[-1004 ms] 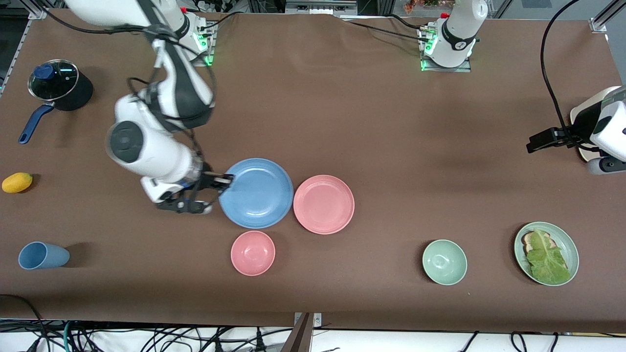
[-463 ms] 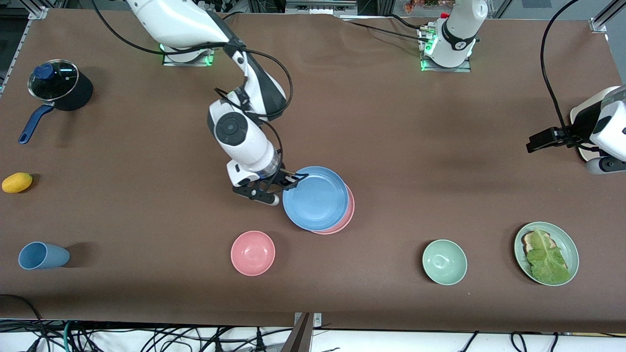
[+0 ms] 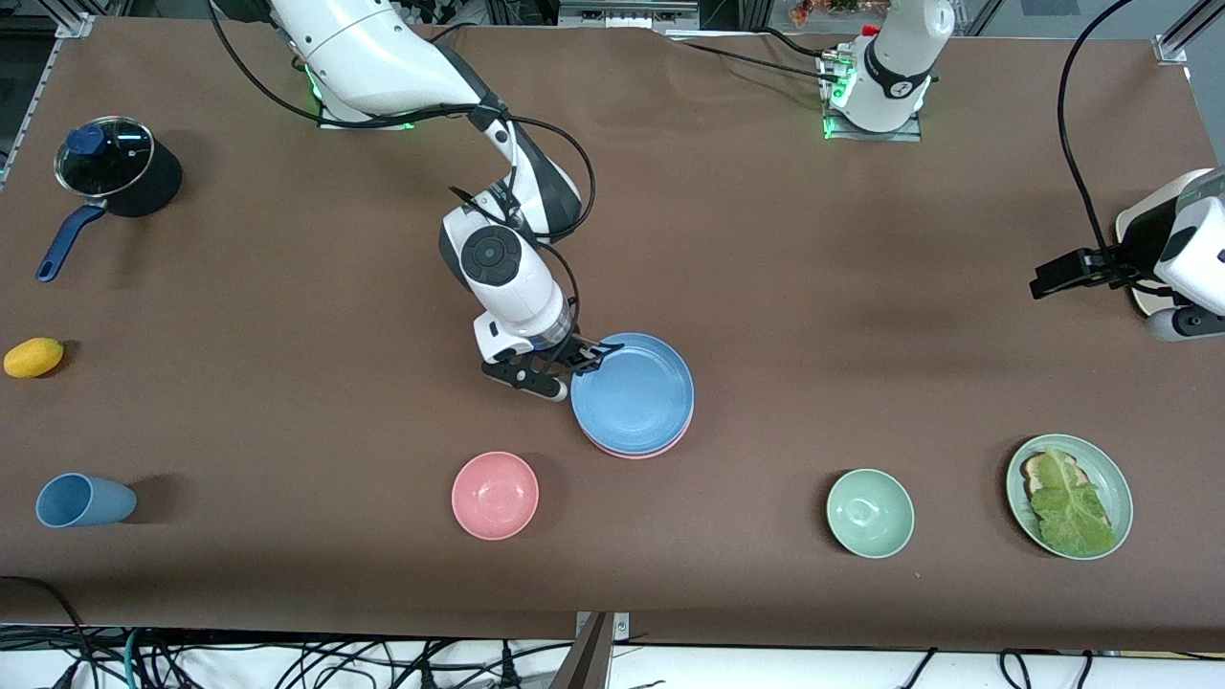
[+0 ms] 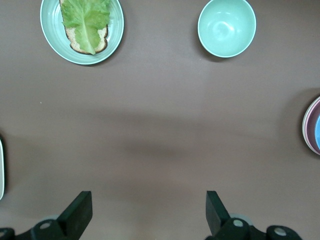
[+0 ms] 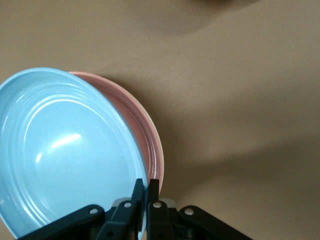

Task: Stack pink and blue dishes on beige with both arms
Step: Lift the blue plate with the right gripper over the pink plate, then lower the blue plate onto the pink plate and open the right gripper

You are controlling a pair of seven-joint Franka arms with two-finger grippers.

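Mid-table, the right gripper (image 3: 586,362) is clamped on the rim of the blue plate (image 3: 634,392), which sits over the pink plate (image 3: 639,450). The right wrist view shows the blue plate tilted against the pink one (front view hides that). The left gripper (image 4: 145,212), jaws wide and empty, waits high over bare table. A green plate (image 3: 1115,478) holds toast and lettuce (image 3: 1070,502); the green bowl (image 3: 869,513) is empty.
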